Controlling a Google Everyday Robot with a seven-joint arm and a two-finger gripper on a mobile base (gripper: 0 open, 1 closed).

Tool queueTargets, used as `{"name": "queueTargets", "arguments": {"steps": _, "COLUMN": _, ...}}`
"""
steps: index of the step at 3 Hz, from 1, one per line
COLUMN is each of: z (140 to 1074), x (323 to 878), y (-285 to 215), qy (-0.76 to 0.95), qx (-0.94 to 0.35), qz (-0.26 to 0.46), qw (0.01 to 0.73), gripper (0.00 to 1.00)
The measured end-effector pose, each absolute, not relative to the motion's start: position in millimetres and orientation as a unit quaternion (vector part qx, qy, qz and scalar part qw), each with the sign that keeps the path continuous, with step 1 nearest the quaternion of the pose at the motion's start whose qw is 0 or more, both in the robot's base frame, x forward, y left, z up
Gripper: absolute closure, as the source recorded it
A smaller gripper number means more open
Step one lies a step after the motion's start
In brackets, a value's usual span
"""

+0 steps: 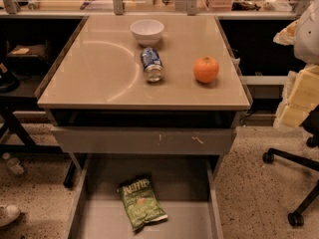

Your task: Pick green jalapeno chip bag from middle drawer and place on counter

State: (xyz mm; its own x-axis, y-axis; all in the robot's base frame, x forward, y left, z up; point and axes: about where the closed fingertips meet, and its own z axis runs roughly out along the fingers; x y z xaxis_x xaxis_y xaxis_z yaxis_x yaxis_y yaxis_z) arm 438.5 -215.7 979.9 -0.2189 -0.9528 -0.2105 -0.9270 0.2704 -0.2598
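The green jalapeno chip bag [141, 202] lies flat on the grey floor of the open middle drawer [94, 218], left of centre and slightly tilted. The drawer is pulled out towards me, below the grey front panel [144, 141] with scratch marks. The beige counter [99, 73] is above, with a curved arc mark on its left half. My gripper [300, 99] shows as pale yellowish-white shapes at the right edge. It is raised level with the counter's front edge, off to its right and far from the bag. It holds nothing that I can see.
On the counter stand a white bowl [147, 31] at the back, a blue-and-white can [151, 63] lying on its side in the middle, and an orange [206, 69] to the right. An office chair base [294, 183] stands on the floor at right.
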Motion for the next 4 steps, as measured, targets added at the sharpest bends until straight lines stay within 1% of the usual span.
{"name": "queueTargets", "arguments": {"steps": 2, "z": 967, "x": 428, "y": -214, "qy": 0.786, "qx": -0.596, "qz": -0.041, "qw": 0.160, "gripper": 0.00}}
{"name": "queueTargets", "arguments": {"steps": 3, "z": 928, "x": 406, "y": -205, "qy": 0.806, "qx": -0.573, "qz": -0.031, "qw": 0.148, "gripper": 0.00}}
{"name": "queueTargets", "arguments": {"steps": 4, "z": 865, "x": 386, "y": -189, "qy": 0.822, "qx": -0.558, "qz": -0.012, "qw": 0.117, "gripper": 0.00}}
